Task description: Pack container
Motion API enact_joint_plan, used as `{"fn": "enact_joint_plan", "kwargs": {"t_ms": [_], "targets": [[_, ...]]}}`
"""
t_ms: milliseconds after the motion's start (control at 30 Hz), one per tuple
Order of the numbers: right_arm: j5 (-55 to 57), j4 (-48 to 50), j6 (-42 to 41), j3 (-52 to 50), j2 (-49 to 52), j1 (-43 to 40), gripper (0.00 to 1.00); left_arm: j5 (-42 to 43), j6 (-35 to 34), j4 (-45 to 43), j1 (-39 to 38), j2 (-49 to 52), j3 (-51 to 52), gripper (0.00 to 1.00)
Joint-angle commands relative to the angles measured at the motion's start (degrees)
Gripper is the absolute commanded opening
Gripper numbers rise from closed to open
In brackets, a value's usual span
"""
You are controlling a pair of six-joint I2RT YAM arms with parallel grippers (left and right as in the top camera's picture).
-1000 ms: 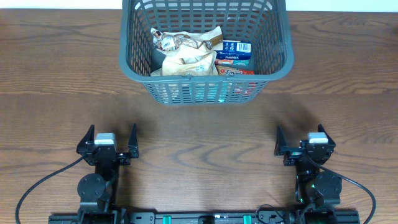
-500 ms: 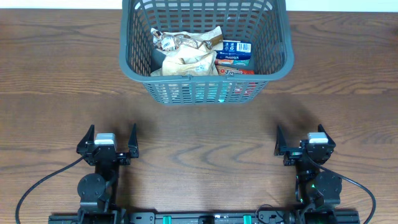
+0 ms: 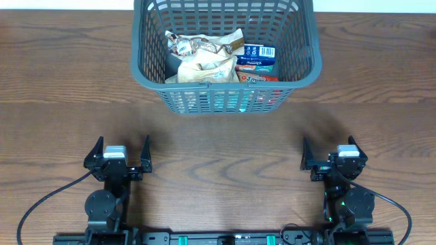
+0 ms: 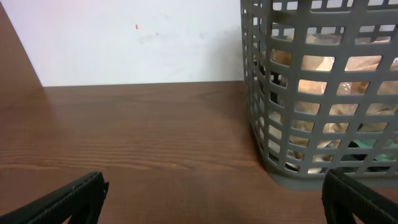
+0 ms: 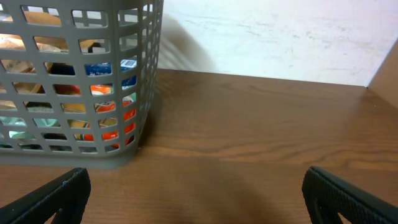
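The dark grey container (image 3: 310, 58) stands at the far middle of the table, with slotted sides and a thick rim. Inside it lie crumpled tan snack bags (image 3: 204, 58) and a blue and red packet (image 3: 257, 62). The container also shows in the left wrist view (image 4: 258, 93) and in the right wrist view (image 5: 152, 74). My left gripper (image 3: 118, 155) sits near the front edge at the left, open and empty (image 4: 211, 202). My right gripper (image 3: 332, 155) sits near the front edge at the right, open and empty (image 5: 196, 196). Both are well short of the container.
The brown wooden table (image 3: 218, 146) runs out to a white wall behind the container (image 4: 124, 37). Black cables (image 3: 41, 201) trail from the arm bases at the front edge.
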State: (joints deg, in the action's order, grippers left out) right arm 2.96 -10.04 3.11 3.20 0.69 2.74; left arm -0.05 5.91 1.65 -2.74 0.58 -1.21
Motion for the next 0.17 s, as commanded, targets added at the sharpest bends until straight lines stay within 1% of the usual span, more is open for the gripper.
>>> {"fn": "enact_joint_plan", "kwargs": {"t_ms": [0,133], "targets": [[-0.39,-0.04,-0.94,-0.28,-0.39,0.66,0.99,-1.92,-0.66,2.4,-0.22,-0.35,0.98,0.98],[-0.39,-0.04,-0.94,-0.28,-0.39,0.66,0.99,-1.92,-0.66,2.4,-0.24,-0.35,0.98,0.99]]}}
